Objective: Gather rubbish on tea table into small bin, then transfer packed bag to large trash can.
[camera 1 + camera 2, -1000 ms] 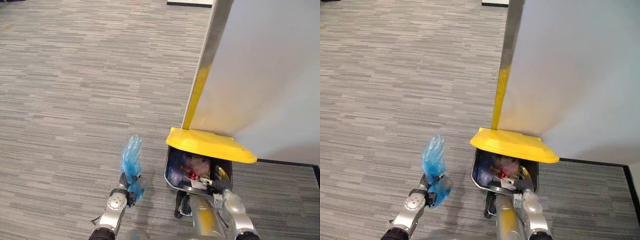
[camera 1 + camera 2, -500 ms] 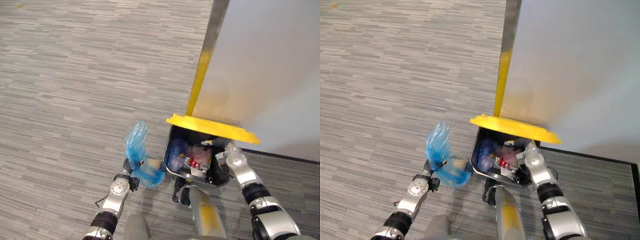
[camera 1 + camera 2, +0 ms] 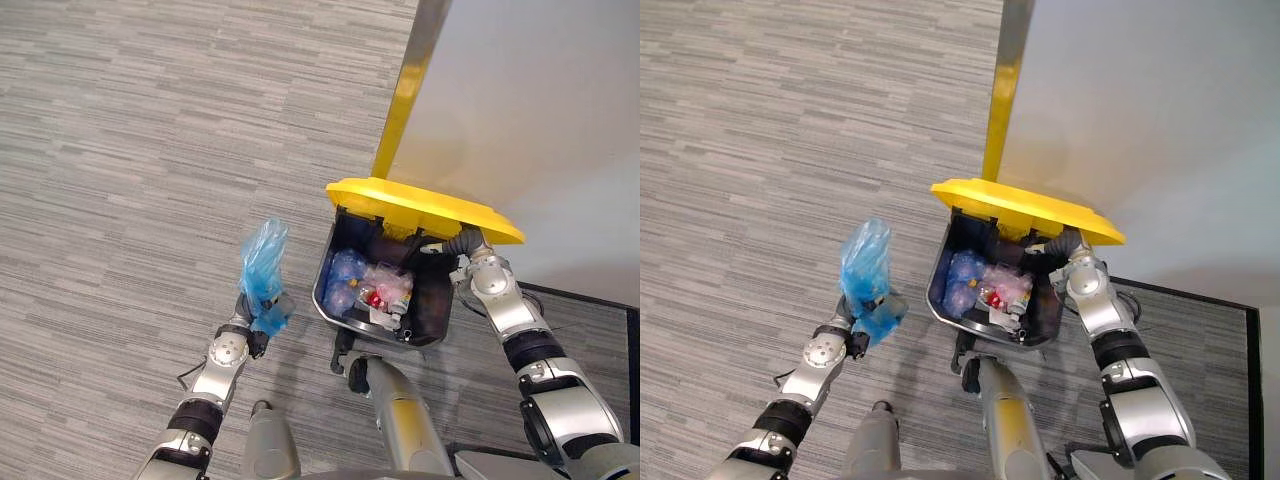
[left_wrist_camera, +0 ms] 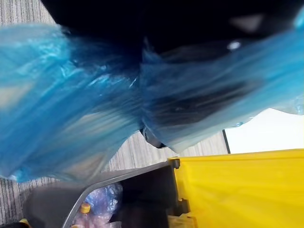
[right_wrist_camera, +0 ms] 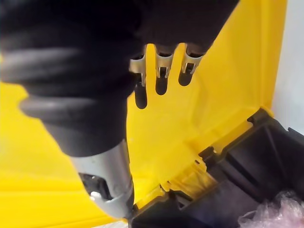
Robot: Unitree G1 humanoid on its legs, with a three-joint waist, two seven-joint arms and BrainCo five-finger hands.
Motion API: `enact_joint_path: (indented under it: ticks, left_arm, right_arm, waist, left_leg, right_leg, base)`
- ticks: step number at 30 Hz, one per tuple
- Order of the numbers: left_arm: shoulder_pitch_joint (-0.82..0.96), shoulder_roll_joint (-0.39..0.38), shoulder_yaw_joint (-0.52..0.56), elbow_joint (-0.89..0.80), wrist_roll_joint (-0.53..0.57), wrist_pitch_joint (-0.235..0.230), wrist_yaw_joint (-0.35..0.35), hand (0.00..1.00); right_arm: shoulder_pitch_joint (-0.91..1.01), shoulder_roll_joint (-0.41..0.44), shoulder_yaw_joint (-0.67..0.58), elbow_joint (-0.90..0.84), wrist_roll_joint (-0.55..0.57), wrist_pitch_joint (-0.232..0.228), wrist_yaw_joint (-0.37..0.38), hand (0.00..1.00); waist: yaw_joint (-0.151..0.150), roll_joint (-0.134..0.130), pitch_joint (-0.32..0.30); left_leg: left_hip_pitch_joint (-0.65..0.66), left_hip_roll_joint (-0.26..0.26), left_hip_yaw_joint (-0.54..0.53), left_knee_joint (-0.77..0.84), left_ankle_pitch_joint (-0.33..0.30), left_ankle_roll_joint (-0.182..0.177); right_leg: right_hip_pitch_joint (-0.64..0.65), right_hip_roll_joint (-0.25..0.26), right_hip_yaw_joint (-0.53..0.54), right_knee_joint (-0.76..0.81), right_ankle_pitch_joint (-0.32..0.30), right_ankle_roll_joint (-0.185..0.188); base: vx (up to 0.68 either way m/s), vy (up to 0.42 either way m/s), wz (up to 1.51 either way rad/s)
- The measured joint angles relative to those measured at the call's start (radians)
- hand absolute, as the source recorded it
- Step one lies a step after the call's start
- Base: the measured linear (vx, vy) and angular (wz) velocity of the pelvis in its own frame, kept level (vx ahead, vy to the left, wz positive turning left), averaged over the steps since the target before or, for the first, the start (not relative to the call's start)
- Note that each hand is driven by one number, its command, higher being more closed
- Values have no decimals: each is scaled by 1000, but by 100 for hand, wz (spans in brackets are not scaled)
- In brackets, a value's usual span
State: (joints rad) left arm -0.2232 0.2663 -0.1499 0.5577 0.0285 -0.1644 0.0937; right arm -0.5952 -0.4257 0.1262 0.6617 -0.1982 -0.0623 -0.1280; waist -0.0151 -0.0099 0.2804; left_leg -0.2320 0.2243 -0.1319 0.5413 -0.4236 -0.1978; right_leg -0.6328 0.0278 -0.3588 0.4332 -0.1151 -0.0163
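A blue plastic bag (image 3: 263,265) stands up out of my left hand (image 3: 252,338), which is shut on its neck, just left of the large trash can (image 3: 326,285). The can is dark grey with a yellow lid (image 3: 420,205) tilted up at the back. Inside lie blue bags, a pinkish clear bag and something red. My right hand (image 3: 468,250) is under the lid's right end. In the right wrist view its straight fingers (image 5: 161,71) press the lid's yellow underside (image 5: 218,95). The left wrist view has the bag (image 4: 71,123) close up, above the can's rim (image 4: 133,183).
A pale wall panel (image 3: 540,110) with a yellow and metal edge strip (image 3: 405,95) rises right behind the can. Grey striped carpet (image 3: 150,150) stretches to the left and ahead. A dark-edged floor section (image 3: 600,300) lies to the right.
My right hand left the can's front rim and went up under the lid, tilting it further open. The bag swung toward the can, then back above my left hand. The camera shifted.
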Motion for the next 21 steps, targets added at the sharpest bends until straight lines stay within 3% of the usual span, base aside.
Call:
enact_joint_path:
  ticks: [2,6,7,8,9,11,13,16,21]
  left_arm:
    - [-23,-5,-11,-4,-1,0,-1,100]
    - [-54,0,-17,-30,-31,-7,0,100]
    - [-56,0,-23,-51,-43,-9,1,100]
    - [-71,5,-36,-70,-56,-12,-1,100]
    - [-73,2,-35,-87,-62,-15,0,100]
    - [-72,-6,-48,-141,-93,-20,3,100]
    - [-73,-6,-74,-189,-122,-21,2,100]
    - [-71,-8,-136,-272,-146,-27,1,100]
    - [-100,-30,-232,-393,-175,-81,-3,100]
  right_arm:
    - [-6,-15,2,0,0,0,0,0]
    - [-26,-23,2,0,1,1,-1,0]
    - [-38,-24,2,-1,1,1,-1,0]
    - [-50,-38,2,-1,2,3,-2,0]
    - [-54,-43,3,0,3,4,-4,0]
    - [-87,-50,9,0,4,5,-3,0]
    - [-100,-50,11,0,5,5,-3,0]
    - [-129,-51,35,1,5,5,-4,0]
    - [-153,-52,53,1,5,3,-5,0]
  waist:
    - [-11,0,2]
    - [-26,-16,22]
    - [-11,1,32]
    - [-31,-16,46]
    - [-49,-21,51]
    - [-18,-1,55]
    - [-26,2,58]
    - [-23,7,62]
    - [-24,8,62]
  left_leg:
    - [-13,5,19,8,-8,22]
    - [5,4,0,-56,-19,7]
    - [7,28,-22,-81,-17,6]
    - [8,12,-29,-72,-11,-8]
    - [0,5,-40,-59,-3,-37]
    - [-10,8,-50,-13,-9,-39]
    - [12,15,-17,-42,-20,-17]
    - [45,14,-7,-53,-23,-10]
    - [27,-11,9,-30,-25,-3]
  right_leg:
    - [0,4,-6,14,0,0]
    - [-1,8,-16,-2,-2,2]
    - [-15,2,-29,40,-39,63]
    - [-70,-2,161,217,6,-87]
    - [-50,-1,192,193,-46,-69]
    - [-43,17,151,139,-29,-31]
    - [-22,26,124,111,-4,-61]
    - [8,32,125,87,9,-73]
    - [25,27,147,23,52,-22]
  base:
    - [-42,-55,7]
    - [-38,-76,10]
    - [4,-133,29]
    - [61,-182,67]
    - [80,-147,69]
    - [130,-110,10]
    - [91,-22,18]
    - [1,36,-4]
    - [-87,104,-12]
